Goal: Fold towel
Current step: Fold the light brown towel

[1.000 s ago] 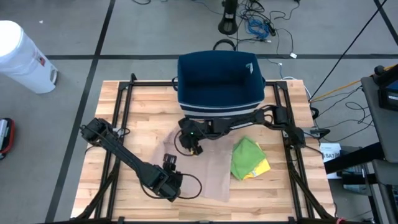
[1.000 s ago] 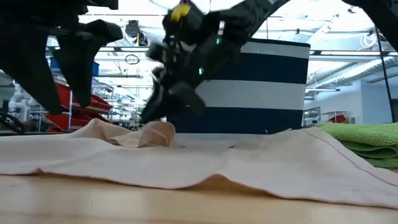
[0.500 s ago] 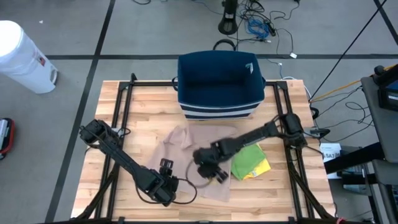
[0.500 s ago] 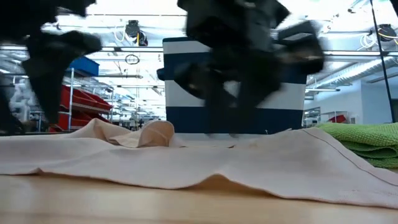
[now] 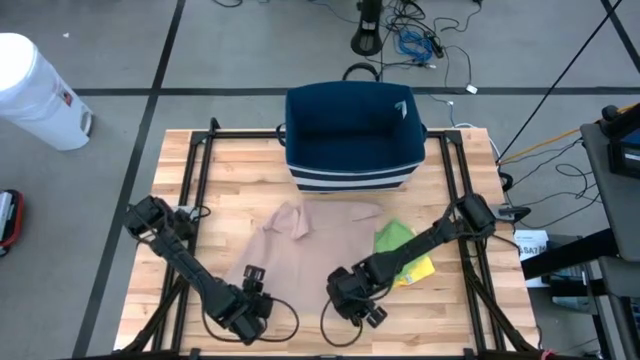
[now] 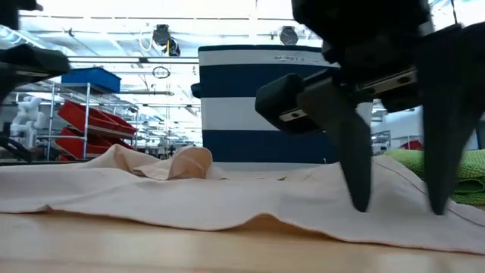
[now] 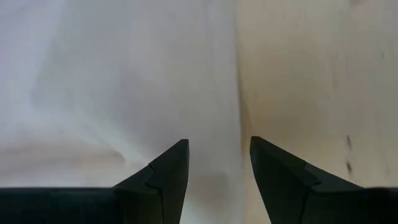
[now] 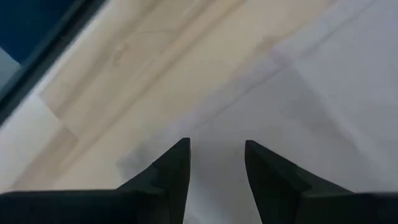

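Note:
The beige towel (image 5: 305, 262) lies spread on the wooden table, with its far left corner (image 6: 178, 161) bunched up in a small roll. My left gripper (image 5: 247, 313) is open and points down over the towel's near left edge (image 7: 239, 93). My right gripper (image 6: 399, 208) is open too and points steeply down over the near right corner (image 8: 130, 163). Its fingertips (image 6: 362, 205) hang low over the cloth. My right gripper stands open with its fingertips (image 6: 438, 208) right at the towel's near right part. I cannot tell whether they touch the cloth.
A navy bin with white stripes (image 5: 350, 135) stands at the table's far edge behind the towel. A green cloth on a yellow one (image 5: 405, 255) lies right of the towel, under my right arm. Black frame rails (image 5: 195, 190) run along both sides.
My right gripper has swung from the towel's far edge by the bin toward the table's near edge, tipping steeply downward over the near right corner. My left gripper has moved toward the near left and sunk a little. The towel has kept its shape.

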You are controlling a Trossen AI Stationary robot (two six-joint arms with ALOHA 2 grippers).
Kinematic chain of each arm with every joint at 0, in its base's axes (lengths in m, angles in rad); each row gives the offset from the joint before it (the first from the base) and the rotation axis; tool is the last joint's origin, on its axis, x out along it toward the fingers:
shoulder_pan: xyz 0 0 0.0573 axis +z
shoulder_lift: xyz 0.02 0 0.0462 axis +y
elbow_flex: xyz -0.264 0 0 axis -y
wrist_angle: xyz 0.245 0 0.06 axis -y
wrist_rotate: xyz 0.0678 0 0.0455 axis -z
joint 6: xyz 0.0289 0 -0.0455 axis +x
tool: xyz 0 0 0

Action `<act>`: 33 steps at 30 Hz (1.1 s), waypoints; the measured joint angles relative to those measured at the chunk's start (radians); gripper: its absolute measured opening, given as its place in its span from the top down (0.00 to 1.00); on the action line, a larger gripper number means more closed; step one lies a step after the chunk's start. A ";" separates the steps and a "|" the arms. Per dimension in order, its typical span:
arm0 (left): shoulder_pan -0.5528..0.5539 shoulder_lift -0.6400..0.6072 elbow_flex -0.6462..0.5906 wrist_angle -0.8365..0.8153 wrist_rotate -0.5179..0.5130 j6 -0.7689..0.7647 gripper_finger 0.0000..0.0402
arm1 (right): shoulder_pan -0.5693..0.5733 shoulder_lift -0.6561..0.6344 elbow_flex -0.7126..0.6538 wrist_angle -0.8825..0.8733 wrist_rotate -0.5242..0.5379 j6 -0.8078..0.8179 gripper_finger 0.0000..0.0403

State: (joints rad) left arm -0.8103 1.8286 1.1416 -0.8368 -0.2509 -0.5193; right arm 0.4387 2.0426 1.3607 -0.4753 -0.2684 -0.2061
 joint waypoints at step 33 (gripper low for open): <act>-0.192 -0.154 -0.114 -0.147 -0.094 -0.369 0.56 | 0.112 -0.003 -0.077 0.022 0.058 0.233 0.60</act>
State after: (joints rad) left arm -1.0022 1.6749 1.0275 -0.9835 -0.3444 -0.8882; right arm 0.5511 2.0399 1.2833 -0.4534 -0.2103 0.0272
